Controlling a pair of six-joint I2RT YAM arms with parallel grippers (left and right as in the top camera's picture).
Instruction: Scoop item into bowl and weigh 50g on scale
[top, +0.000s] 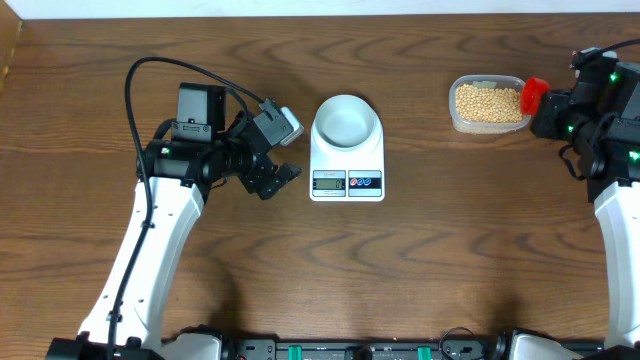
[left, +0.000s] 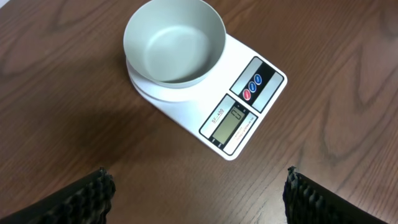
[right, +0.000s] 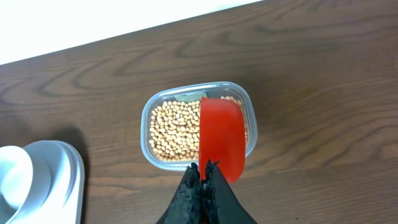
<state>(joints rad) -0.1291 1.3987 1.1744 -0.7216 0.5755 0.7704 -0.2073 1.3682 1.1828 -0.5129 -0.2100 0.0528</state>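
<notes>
The pale grey bowl (top: 346, 120) (left: 174, 40) stands empty on the white scale (top: 347, 183) (left: 249, 115) at mid-table. Left of the scale, my left gripper (top: 281, 177) (left: 197, 176) hangs open over bare wood, nothing between its fingers. Tan beans, the item (top: 488, 102) (right: 174, 130), fill a clear tub (top: 457, 118) (right: 145, 127) at the far right. My right gripper (top: 548, 102) (right: 204, 167) is shut on a red scoop (top: 534, 93) (right: 222, 134), which hangs over the tub's right part. In the right wrist view the scale (right: 65, 180) and bowl (right: 7, 183) show at the lower left.
The table's far edge runs just behind the tub. A black cable (top: 150, 68) loops from the left arm over the table's left part. Bare wood lies between the scale and the tub.
</notes>
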